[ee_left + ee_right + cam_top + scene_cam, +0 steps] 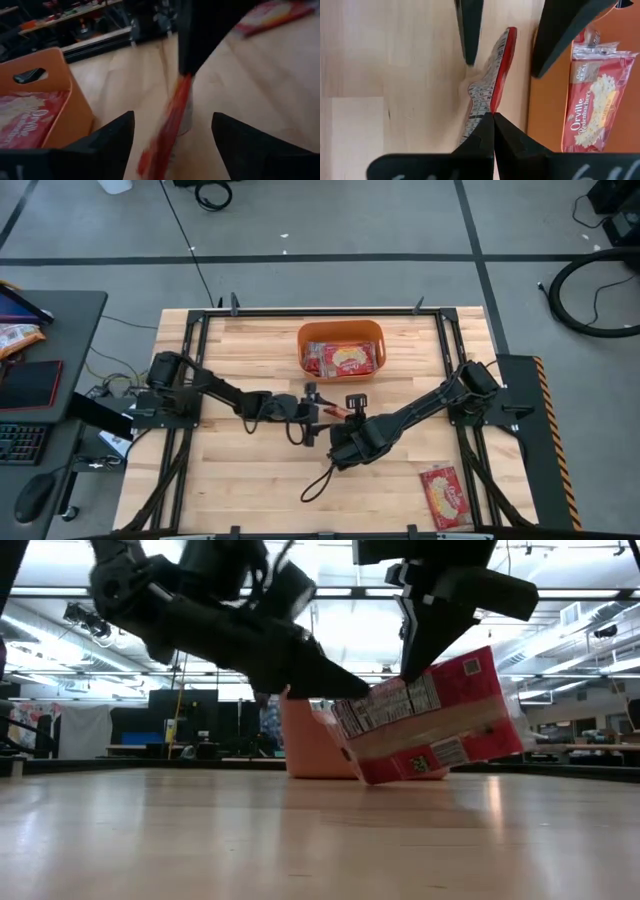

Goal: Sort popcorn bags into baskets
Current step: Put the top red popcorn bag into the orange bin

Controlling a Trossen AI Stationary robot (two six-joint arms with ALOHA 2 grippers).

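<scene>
My right claw (492,119) is clenched on one edge of a popcorn bag (430,720), which hangs tilted over the worktop (240,480), just in front of the orange basket (340,329). My left claw (172,115) is released, one finger on either side of the same bag's other end and gripping nothing.

The risks as I judge them:
- The pinch is thin and sits at the very edge, so the flat bag could swing or slip out when moved.
- If the left claw shuts while the right pulls, the bag may crumple or tear.
- The two claws are very near each other and could collide.

Count:
- One basket.
- One bag held.
- One bag (445,497) lying well apart, near the worktop's front right.
- At least two bags in the basket (345,360); I can't tell the exact number.
</scene>
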